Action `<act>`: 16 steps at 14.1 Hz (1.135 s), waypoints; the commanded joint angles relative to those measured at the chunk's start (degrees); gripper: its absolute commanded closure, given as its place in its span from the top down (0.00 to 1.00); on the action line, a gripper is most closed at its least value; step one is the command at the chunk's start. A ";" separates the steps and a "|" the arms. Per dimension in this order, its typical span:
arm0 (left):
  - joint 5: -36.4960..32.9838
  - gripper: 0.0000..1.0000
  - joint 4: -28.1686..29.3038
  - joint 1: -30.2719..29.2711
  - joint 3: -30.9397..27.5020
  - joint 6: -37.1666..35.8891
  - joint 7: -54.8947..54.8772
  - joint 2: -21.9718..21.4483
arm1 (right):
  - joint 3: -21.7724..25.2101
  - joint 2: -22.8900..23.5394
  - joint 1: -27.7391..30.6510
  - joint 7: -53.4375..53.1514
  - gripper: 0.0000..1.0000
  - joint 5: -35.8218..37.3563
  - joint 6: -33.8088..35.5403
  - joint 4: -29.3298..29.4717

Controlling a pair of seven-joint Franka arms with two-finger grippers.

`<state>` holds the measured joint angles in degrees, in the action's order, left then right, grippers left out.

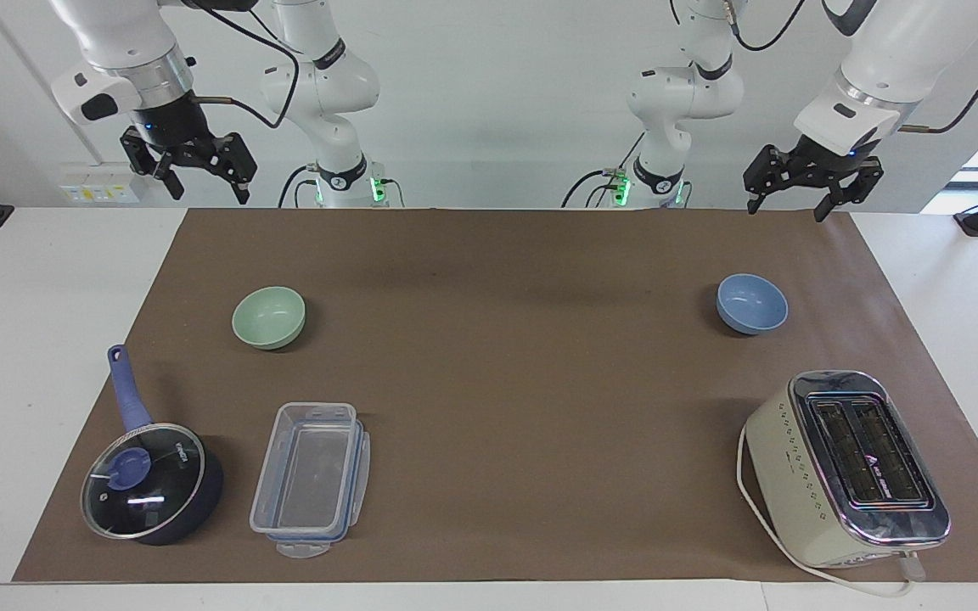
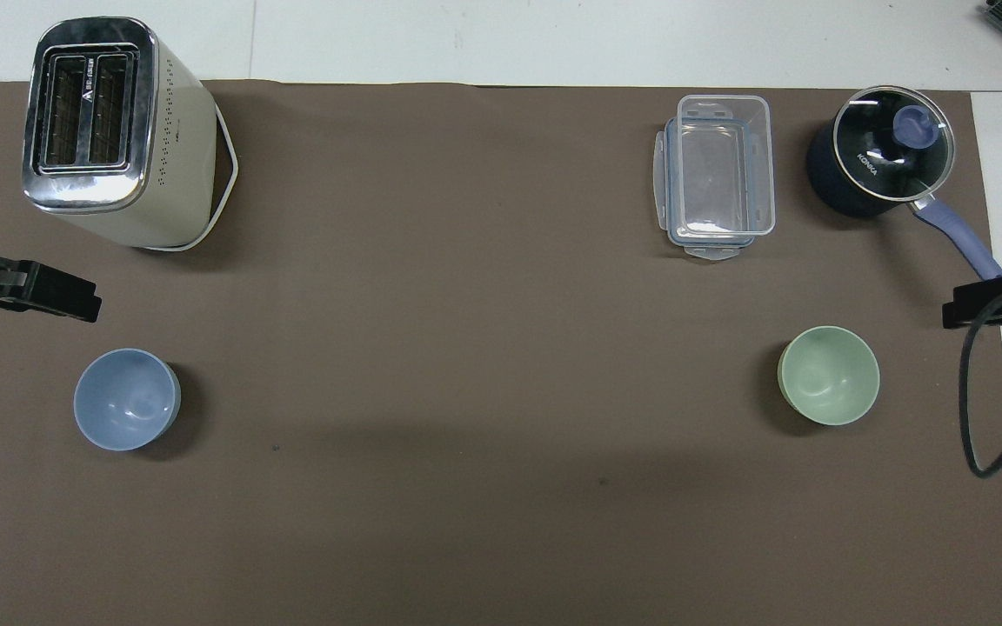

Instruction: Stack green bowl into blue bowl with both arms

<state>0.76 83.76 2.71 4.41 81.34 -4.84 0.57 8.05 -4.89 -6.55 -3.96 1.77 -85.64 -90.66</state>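
Note:
The green bowl (image 1: 269, 316) (image 2: 829, 375) sits upright on the brown mat toward the right arm's end of the table. The blue bowl (image 1: 752, 303) (image 2: 126, 399) sits upright toward the left arm's end, far apart from it. Both bowls hold nothing. My left gripper (image 1: 786, 208) is open and empty, raised over the mat, near the blue bowl. My right gripper (image 1: 207, 191) is open and empty, raised over the mat, near the green bowl. In the overhead view only one black finger of each shows at the picture's edges.
A cream toaster (image 1: 845, 467) with a white cord stands farther from the robots than the blue bowl. A clear plastic container (image 1: 311, 477) and a dark blue saucepan with a glass lid (image 1: 149, 479) lie farther from the robots than the green bowl.

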 commanded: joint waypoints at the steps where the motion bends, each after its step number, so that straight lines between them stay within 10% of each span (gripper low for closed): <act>1: -0.32 1.00 2.20 -0.07 -0.10 1.10 0.26 -1.63 | -0.05 -0.03 0.49 1.50 1.00 -0.89 0.21 0.22; 8: 0.55 1.00 2.55 -0.07 -0.10 1.27 0.00 -1.80 | -0.05 -0.03 0.49 1.50 1.00 -0.89 0.21 0.22; 16: 2.14 1.00 16.25 -3.49 -0.72 10.76 -5.07 -6.90 | -0.05 -0.03 0.49 1.50 1.00 -0.89 0.21 0.22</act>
<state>1.87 94.38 1.74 3.79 88.86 -5.88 -3.35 8.05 -4.89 -6.55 -3.96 1.77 -85.64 -90.66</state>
